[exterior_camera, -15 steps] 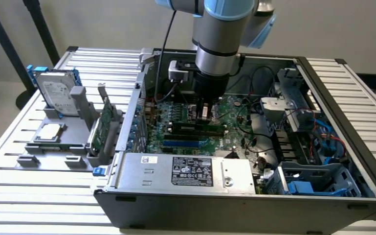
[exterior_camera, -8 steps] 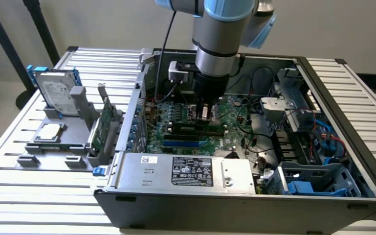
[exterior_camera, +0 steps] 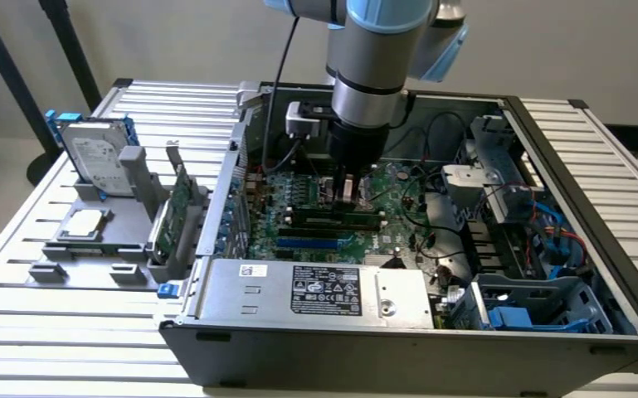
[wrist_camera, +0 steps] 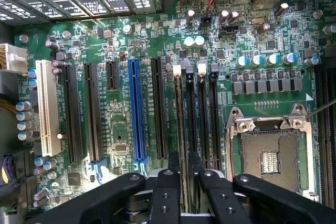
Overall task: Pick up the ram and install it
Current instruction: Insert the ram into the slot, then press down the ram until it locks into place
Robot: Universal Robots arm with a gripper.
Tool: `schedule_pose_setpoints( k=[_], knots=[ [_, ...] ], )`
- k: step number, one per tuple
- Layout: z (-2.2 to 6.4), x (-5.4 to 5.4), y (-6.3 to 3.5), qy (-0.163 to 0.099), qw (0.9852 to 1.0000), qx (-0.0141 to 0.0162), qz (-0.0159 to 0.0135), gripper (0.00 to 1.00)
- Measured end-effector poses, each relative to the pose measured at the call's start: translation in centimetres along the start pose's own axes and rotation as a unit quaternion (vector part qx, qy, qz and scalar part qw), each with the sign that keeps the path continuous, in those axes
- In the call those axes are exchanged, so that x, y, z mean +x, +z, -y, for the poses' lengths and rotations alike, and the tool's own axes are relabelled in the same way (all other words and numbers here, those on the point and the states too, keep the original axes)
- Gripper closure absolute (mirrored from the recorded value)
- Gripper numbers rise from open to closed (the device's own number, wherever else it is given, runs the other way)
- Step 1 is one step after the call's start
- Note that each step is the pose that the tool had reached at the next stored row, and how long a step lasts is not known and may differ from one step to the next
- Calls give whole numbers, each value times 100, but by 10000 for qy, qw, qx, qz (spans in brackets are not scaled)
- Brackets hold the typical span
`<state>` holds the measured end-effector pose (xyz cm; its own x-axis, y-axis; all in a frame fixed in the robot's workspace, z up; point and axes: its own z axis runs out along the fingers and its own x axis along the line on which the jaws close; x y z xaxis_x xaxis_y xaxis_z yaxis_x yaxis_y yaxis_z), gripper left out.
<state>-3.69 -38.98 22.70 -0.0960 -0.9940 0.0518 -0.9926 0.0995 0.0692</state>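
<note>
The ram [wrist_camera: 181, 124] stands on edge in one of the dark memory slots on the green motherboard [wrist_camera: 115, 129], beside the processor socket. In the exterior view the ram [exterior_camera: 335, 219] lies as a long dark strip in the middle of the board. My gripper [wrist_camera: 184, 163] straddles the middle of it, a black finger on each side with a narrow gap to the stick, so the jaws look slightly open. The arm reaches straight down into the open computer case, and the gripper [exterior_camera: 347, 195] sits just above the board.
An empty processor socket [wrist_camera: 270, 156] lies next to the memory slots, with a blue slot [wrist_camera: 136, 114] and a white slot [wrist_camera: 47, 108] further off. The power supply [exterior_camera: 308, 290] fills the case's near side. A grey fixture holds a hard drive [exterior_camera: 97, 157], a silver chip [exterior_camera: 84, 222] and an expansion card [exterior_camera: 175, 215].
</note>
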Motion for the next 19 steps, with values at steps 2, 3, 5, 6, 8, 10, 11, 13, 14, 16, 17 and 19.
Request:
schedule_pose_setpoints(
  k=[2,3,5,6,8,10,11,13,14,16,17,19],
  knots=[
    [-3,2,-41,0,10000,0,1,78],
    [-4,3,-63,0,10000,-1,2,78],
    [-8,6,-114,0,10000,0,3,78],
    [-10,7,-140,0,10000,-1,3,78],
    [-13,10,-188,0,10000,-1,4,78],
    [-13,10,-197,-1,10000,-1,5,80],
    [-13,10,-197,-1,10000,0,5,87],
    [-14,10,-197,-1,10000,0,5,89],
    [-14,10,-198,0,10000,-1,5,89],
    [-14,10,-198,0,10000,-1,5,89],
    [-14,10,-198,0,10000,0,5,89],
    [-14,10,-198,-1,10000,0,5,89]
  ],
)
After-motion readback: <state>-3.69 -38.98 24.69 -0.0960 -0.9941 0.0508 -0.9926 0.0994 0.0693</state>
